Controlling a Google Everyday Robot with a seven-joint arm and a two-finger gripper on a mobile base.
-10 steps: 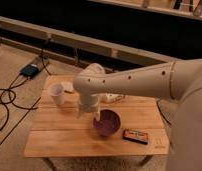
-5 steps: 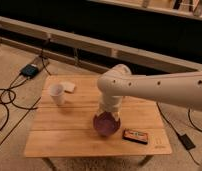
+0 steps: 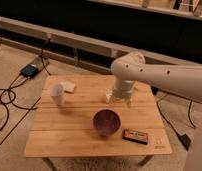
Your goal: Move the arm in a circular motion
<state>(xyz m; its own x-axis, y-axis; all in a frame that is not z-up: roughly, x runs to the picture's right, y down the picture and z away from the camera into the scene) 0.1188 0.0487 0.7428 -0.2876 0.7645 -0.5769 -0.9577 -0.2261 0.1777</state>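
white cup [image 3: 57, 94] at the left of the table [image 3: 59, 136], purple bowl [image 3: 106, 122] in the middle, dark flat packet [image 3: 135, 135] just right of it. the arm [image 3: 164, 75] reaches in from the right and bends down. risk: a circle swept this low could clip the bowl or tip the cup. gripper [image 3: 119, 98] hangs low over the table's far side, behind the bowl. how wide it stands, cannot tell; nothing seen held.
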